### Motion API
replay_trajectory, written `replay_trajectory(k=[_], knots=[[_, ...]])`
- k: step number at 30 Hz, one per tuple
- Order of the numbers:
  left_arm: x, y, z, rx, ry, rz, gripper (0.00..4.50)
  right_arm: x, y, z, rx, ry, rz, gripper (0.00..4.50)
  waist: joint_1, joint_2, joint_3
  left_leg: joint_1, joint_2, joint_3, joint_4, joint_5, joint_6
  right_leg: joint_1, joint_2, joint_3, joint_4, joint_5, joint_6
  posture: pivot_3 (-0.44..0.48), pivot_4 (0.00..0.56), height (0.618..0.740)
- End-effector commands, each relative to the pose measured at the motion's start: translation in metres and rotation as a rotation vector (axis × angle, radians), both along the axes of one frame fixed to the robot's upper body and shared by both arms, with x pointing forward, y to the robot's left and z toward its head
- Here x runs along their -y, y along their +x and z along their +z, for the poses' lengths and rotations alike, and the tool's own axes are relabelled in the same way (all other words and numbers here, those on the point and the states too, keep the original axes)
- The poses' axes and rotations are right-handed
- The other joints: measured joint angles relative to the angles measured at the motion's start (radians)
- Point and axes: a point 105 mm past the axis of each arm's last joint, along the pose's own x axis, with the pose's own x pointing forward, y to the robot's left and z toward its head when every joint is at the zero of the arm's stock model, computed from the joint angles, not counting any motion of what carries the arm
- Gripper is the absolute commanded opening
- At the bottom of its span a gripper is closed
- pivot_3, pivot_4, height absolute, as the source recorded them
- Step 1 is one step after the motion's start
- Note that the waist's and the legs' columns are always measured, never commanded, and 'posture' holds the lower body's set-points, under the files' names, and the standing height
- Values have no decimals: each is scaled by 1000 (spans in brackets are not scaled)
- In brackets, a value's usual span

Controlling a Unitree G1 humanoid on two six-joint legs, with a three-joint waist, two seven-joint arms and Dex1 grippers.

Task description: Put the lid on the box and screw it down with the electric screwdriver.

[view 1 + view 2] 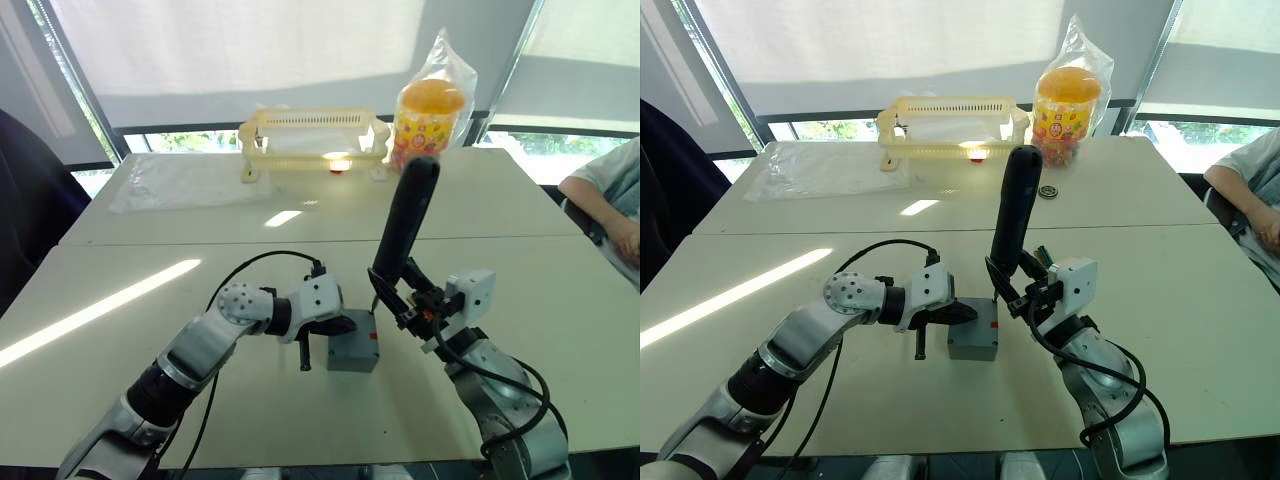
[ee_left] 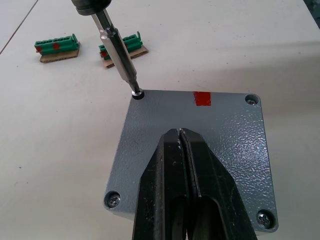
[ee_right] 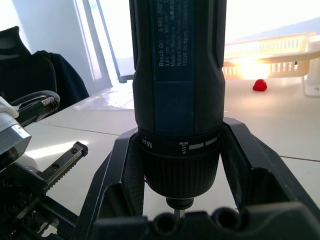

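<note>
The box (image 1: 352, 352) stands on the white counter (image 1: 120, 400) near its front edge, between the two arms, with the lid (image 2: 200, 145) seated on top and a red mark (image 2: 202, 98) at the lid's right edge. Screws show in three lid corners; at the fourth, far-right corner, the metal bit (image 2: 117, 52) of the electric screwdriver (image 1: 405, 225) sits in the screw head. The screwdriver stands nearly upright, tilted slightly to the right at its top. The right end effector (image 1: 405, 300) is clamped around the screwdriver's lower body, a finger on each side of the collar. The left end effector (image 2: 181, 137) has its two black fingers pressed together, holding nothing, the tips resting on the middle of the lid. Two green connector pieces (image 2: 56, 47) lie on the counter just beyond the box. At the far edge of the counter stand a cream plastic rack (image 1: 313, 142) and, to its right, a bagged orange-lidded jar (image 1: 430, 110). A person's arm (image 1: 610, 205) shows at far right.
</note>
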Motion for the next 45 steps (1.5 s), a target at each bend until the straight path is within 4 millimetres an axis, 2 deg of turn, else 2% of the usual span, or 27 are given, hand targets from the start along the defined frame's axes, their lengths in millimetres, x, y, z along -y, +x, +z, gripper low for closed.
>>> replay_trajectory(k=[1, 7, 22, 30, 45], knots=[[-9, -2, -26, -71, 89, 27, 0, -1, 2, -9, -22, 2, -1, 1741, 0, 0, 0, 1, 0, 0, 0, 0, 0, 1, 0, 0, 0, 0, 0, 0, 150, 740], [-10, -2, -26, -70, 95, 31, 0, -2, 7, -19, -48, -5, 7, 1741, -1, 0, 0, 4, 0, 0, -1, 0, 0, 3, 0, 1, 1, 0, 0, 0, 150, 740], [-10, -2, -27, -75, 91, 34, 0, -10, -3, -41, -126, -50, 72, 1741, -1, -2, -3, 7, 1, 0, -1, 0, 0, 5, 0, 1, 0, -1, -1, 0, 150, 740], [-10, -3, -27, -71, 91, 33, 0, -3, 2, -45, -112, -86, 43, 1741, -1, -3, -3, 7, 1, 0, -1, 0, 0, 5, 0, 1, 0, -1, -2, 0, 150, 740], [-10, -6, -28, -76, 89, 35, 0, 1, -2, -63, -167, -117, 43, 1741, 0, -7, -8, 8, 2, -1, -2, 0, 0, 6, 0, 1, 0, -2, -3, 0, 150, 740]])
